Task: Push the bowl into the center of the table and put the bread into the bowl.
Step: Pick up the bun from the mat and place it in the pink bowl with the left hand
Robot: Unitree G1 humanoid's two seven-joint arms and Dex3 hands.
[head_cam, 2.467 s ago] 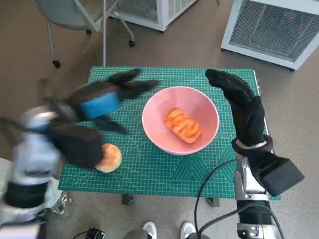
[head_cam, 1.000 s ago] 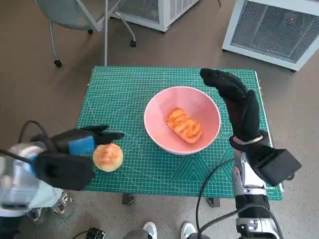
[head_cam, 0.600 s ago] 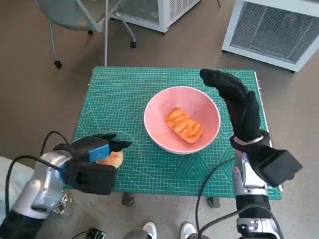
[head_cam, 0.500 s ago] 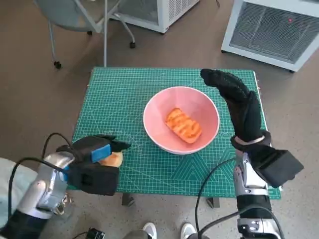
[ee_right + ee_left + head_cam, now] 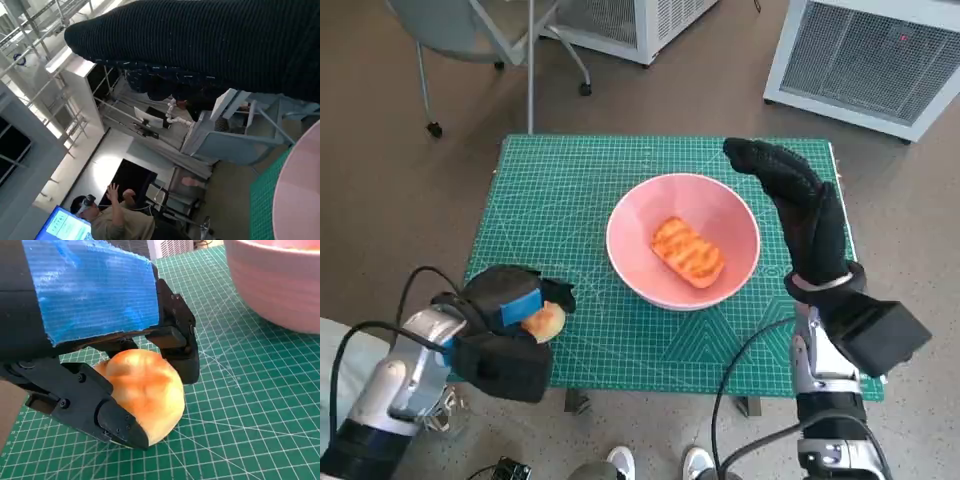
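Observation:
A pink bowl stands near the middle of the green mat, with a striped orange piece of bread lying in it. A round bun sits near the mat's front left corner. My left hand is over the bun and grips it. In the left wrist view the black fingers close round both sides of the bun, and the bowl's wall is close by. My right hand is raised in the air to the right of the bowl, fingers curved, holding nothing. The glove crosses the top of the right wrist view above the bowl's rim.
A chair stands behind the table's left side and white units stand at the back right. A person's feet show below the table's front edge. A person sits in the distance in the right wrist view.
My left hand drew back from over the mat to the front left corner, came down on the bun and closed round it. The bowl and right hand have not moved.

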